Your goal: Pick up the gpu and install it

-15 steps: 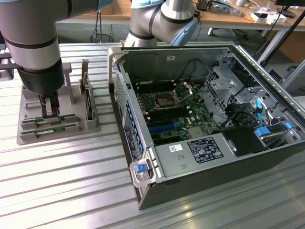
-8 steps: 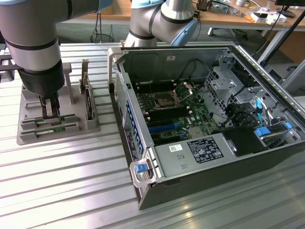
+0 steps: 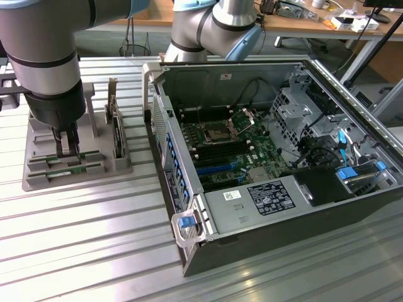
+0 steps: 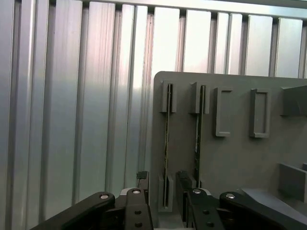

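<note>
We see our black gripper (image 4: 162, 181), fingers apart, straddling the thin green circuit-board stick (image 4: 166, 134) in the grey plastic tray (image 4: 230, 158) at the exterior view's left.

Ribbed bare aluminium for the surface (image 3: 94, 239), brushed and catching plenty of glare. Flat matt grey plastic on the tray (image 3: 38, 179), zero shine. Matt black on the pincer (image 4: 162, 196), with shiny little metal screw heads. Smooth satin grey metal on the arm (image 3: 38, 38), plus pale blue plastic caps. Dark painted sheet metal outside the PC case (image 3: 283, 242), bare steel inside, glossy blue plastic latch (image 3: 187, 221). Thin dull board edge on the gpu (image 4: 166, 134).
</note>
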`<act>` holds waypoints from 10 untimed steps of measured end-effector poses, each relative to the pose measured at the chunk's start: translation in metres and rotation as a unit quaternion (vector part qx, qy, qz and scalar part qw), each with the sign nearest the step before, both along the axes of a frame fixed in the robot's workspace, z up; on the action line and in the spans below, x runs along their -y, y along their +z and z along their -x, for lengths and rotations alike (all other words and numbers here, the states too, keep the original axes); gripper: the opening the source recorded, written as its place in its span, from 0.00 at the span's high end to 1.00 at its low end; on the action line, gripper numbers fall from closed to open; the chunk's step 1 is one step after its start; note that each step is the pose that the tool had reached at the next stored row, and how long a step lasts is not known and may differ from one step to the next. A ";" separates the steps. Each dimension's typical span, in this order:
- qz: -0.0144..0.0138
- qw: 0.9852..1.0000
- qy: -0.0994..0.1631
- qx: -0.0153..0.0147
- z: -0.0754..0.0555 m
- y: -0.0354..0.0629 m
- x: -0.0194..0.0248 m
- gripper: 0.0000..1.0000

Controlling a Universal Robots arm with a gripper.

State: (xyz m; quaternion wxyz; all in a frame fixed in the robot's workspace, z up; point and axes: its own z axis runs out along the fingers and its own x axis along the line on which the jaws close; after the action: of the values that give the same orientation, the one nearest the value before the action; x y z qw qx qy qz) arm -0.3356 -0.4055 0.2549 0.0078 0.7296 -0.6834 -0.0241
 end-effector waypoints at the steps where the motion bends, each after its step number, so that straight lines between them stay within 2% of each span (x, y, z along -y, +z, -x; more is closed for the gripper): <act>1: 0.000 1.000 0.000 0.000 0.000 -0.0003 0.0000 0.64; 10: 0.000 1.000 0.000 0.000 0.000 -0.0058 0.0001 0.64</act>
State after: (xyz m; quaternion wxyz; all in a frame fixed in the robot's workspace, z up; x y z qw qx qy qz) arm -0.3357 -0.4055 0.2490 0.0078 0.7296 -0.6834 -0.0241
